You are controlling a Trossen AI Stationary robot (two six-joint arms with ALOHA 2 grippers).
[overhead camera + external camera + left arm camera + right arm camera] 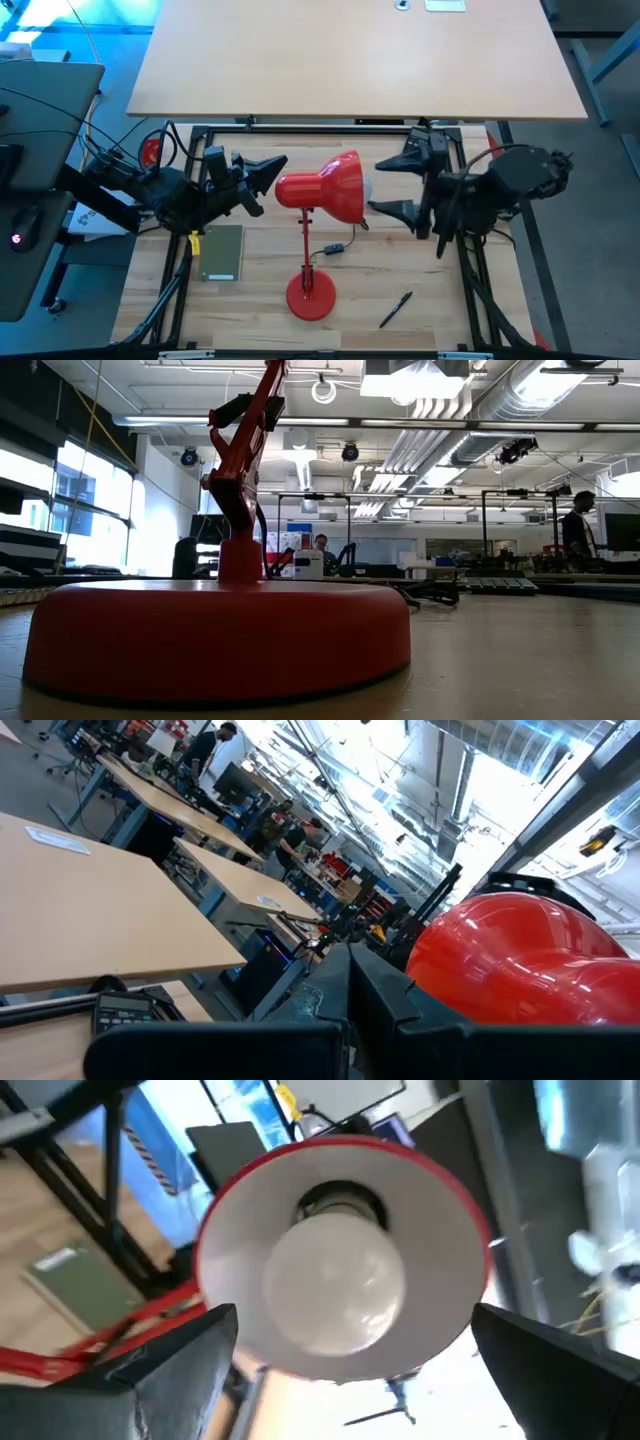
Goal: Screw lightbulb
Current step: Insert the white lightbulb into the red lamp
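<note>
Sitting inside glossy red shade [240, 1230], rounded white lightbulb [335, 1285].

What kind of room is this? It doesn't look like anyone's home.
Probably a robotics lab or workshop. Long rows of workbenches with people at them fill the room, bare ducts and pipes run across the ceiling, and the red desk lamp sits on a wooden table between two robot arms.

The left gripper [272, 170] has its fingers pressed together, pointing toward the right arm. The right gripper [398, 187] faces it with jaws spread wide, one finger [170, 1365] on each side of the gap, nothing between them. Both arms reach inward, wrists roughly level.
</note>
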